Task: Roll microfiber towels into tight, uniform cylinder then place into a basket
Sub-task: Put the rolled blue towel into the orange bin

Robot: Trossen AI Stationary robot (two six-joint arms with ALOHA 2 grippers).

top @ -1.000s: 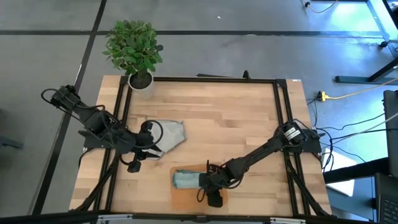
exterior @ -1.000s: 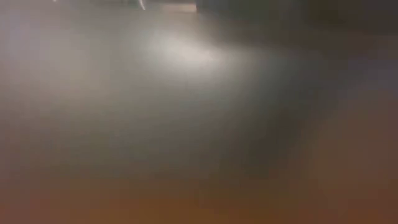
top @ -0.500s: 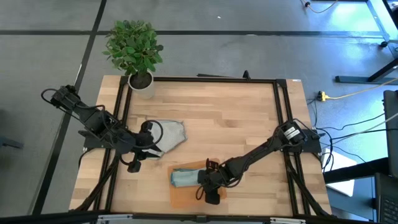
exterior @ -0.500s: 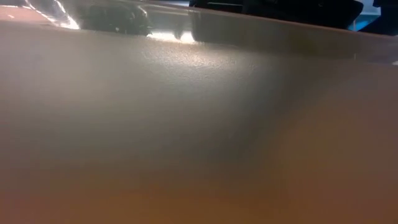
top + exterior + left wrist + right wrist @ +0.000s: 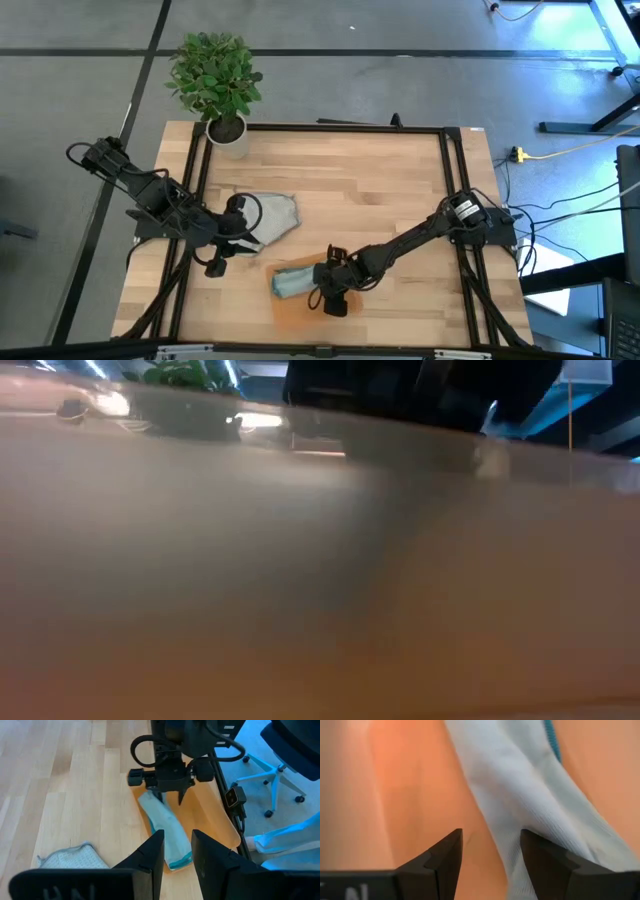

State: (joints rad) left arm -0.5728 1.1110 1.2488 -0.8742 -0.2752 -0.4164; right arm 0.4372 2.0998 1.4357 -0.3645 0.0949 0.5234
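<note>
Settling the rolled blue towel [image 5: 292, 283] squarely in the orange basket [image 5: 300, 315] is the step in hand; the roll lies across one end, within the rim. The right gripper [image 5: 327, 297], jaws part open and empty, is down against it in the basket and should nudge gently to keep the roll tight. The grey towel [image 5: 272, 217] lies unrolled near the left gripper [image 5: 236, 240], whose jaws stand open, holding nothing.
</note>
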